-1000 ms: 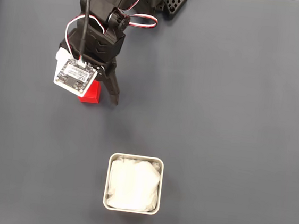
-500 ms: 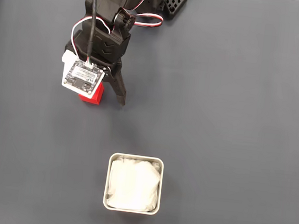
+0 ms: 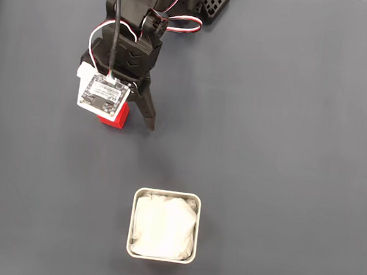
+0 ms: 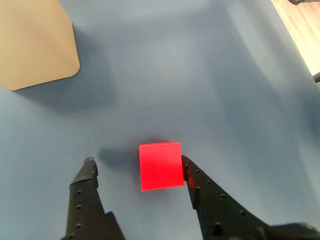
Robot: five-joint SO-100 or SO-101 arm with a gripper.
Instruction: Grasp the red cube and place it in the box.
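Two black fingers of the jaws (image 4: 137, 162) stand apart around the red cube (image 4: 160, 165) in the wrist view: the right finger touches the cube's right face, the left one stands off with a gap. The cube rests on the dark bench (image 3: 287, 155). In the fixed view the cube (image 3: 116, 115) sits partly under the arm's circuit board (image 3: 100, 94), with the box (image 3: 164, 225) well apart, nearer the bottom edge.
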